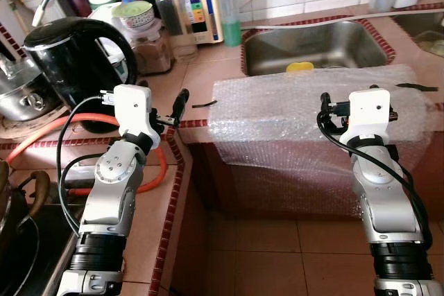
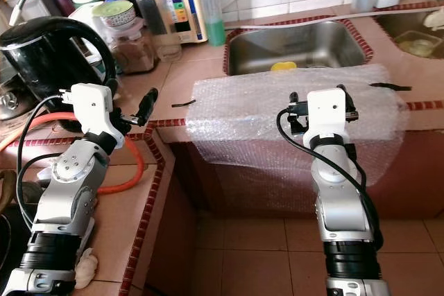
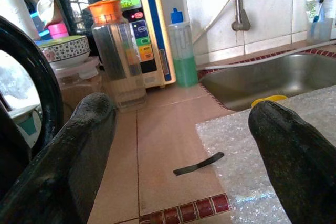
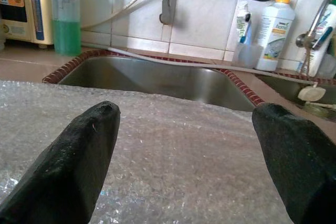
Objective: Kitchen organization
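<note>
Left eye view had my two arms raised over the counter, with nothing held in either. My left gripper sat left of centre, its fingers spread wide apart over bare tile, just short of the black kettle at the upper left. My right gripper hung right of centre, fingers likewise spread, above the bubble wrap that draped the counter edge in front of the sink. The things to sort stood crowded at the upper left: a clear jug with an orange lid, a green soap bottle and a patterned bowl. I judged the work at its start, with no item yet chosen. My next move, as I reckoned it, called for reaching the left arm forward toward that cluster and lining the fingers on one item while clearing the kettle.
</note>
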Tool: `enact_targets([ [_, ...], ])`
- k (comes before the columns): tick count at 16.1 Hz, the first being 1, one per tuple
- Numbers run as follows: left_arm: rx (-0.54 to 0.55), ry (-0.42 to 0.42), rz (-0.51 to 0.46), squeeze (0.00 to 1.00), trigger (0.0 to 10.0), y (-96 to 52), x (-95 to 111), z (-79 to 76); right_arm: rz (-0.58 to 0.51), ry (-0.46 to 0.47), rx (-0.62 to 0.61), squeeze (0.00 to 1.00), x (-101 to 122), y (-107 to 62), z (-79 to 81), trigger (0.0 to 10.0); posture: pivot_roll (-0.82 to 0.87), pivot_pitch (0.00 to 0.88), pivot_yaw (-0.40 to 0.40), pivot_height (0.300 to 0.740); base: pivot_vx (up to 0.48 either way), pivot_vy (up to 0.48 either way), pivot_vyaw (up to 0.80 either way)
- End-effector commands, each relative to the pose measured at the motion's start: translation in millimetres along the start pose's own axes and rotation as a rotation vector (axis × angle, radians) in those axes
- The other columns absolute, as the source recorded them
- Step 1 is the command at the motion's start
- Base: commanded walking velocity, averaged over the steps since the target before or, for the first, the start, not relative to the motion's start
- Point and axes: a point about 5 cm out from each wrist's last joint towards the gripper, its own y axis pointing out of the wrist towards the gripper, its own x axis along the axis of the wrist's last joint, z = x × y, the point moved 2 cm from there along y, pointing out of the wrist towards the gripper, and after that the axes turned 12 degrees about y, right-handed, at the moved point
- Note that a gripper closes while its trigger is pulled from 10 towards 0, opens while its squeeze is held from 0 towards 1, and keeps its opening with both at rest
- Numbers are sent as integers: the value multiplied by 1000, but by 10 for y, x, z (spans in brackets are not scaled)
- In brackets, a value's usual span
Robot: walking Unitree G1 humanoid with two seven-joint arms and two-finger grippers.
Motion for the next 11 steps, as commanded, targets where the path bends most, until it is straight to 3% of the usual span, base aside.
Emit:
enact_targets([
  [1,8,10,0,0,10000,-18,5,34,-13,6,23,0,43,7,61,10000,-315,33,197,740,0,-480,0],
  [11,26,-5,3,0,10000,-36,-23,25,-11,1,60,0,64,54,116,10000,-312,28,171,740,0,-480,0],
])
